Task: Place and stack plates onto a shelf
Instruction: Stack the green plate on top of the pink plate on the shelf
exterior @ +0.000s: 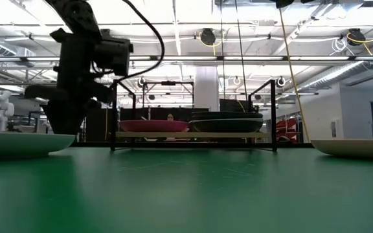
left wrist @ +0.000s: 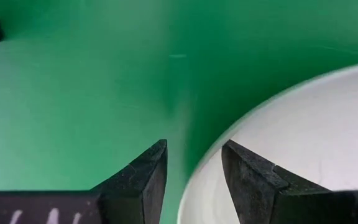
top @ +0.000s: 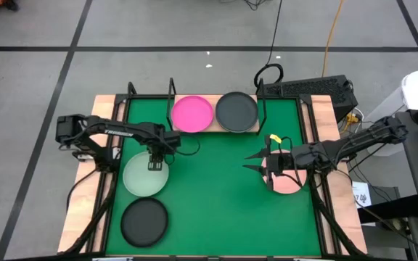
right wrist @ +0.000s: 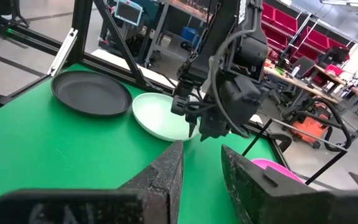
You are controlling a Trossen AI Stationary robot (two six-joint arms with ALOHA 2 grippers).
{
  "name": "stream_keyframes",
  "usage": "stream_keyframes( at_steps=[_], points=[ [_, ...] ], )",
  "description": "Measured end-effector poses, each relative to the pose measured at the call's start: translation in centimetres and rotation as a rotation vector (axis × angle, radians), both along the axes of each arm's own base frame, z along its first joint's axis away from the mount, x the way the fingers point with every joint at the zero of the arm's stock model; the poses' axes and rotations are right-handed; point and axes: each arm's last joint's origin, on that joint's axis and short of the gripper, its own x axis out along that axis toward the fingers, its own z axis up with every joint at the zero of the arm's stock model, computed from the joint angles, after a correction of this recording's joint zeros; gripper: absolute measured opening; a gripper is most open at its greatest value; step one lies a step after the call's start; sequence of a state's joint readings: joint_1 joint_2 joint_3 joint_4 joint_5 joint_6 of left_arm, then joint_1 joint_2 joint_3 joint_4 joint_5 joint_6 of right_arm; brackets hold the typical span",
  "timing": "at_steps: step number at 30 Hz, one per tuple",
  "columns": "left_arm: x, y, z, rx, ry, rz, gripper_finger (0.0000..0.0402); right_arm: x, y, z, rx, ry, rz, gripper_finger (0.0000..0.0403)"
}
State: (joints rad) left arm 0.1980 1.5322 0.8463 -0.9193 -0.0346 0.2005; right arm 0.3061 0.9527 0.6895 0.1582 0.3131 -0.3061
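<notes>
A pale mint-green plate (top: 142, 180) lies flat on the green mat, with a dark grey plate (top: 144, 221) nearer the table's near edge. My left gripper (top: 154, 165) is open and points down at the mint plate's far rim (left wrist: 199, 163), one finger on each side of it. My right gripper (top: 251, 162) is open and holds nothing. It points toward the table's left, just past the light pink plate (top: 290, 183), which lies on the mat under that arm. On the shelf (exterior: 193, 136) rest a magenta plate (top: 192, 114) and dark grey plates (top: 236, 111). My left gripper comes from above, with one finger (left wrist: 253, 180) over the inside of the mint plate's rim and the other finger (left wrist: 143, 177) outside it over the mat. I cannot tell whether either finger touches the plate, which lies flat on the mat.
The shelf's black rod uprights (top: 171, 93) stand along the table's far edge. The green mat (top: 216, 203) is bare between the two arms and toward the near edge. Cables and a dark box (top: 318, 88) sit beyond the far right corner.
</notes>
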Motion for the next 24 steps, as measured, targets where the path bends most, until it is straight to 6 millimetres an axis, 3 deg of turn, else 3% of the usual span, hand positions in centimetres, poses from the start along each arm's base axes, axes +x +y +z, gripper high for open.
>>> stream_keyframes(
  at_steps=[9,17,24],
  points=[
    [0.3,0.6,-1.6,-0.055,0.063,-0.029,0.0149,0.0,0.0,0.0,0.005,0.000,-0.001,0.0091],
    [0.0,1.0,-1.5,-0.056,0.078,-0.020,0.0024,0.0,0.0,0.0,0.007,-0.002,-0.001,0.0091],
    [0.5,1.6,0.3,-0.058,0.075,0.026,0.0007,0.0,0.0,0.0,0.007,-0.002,0.000,0.0091]
  ],
)
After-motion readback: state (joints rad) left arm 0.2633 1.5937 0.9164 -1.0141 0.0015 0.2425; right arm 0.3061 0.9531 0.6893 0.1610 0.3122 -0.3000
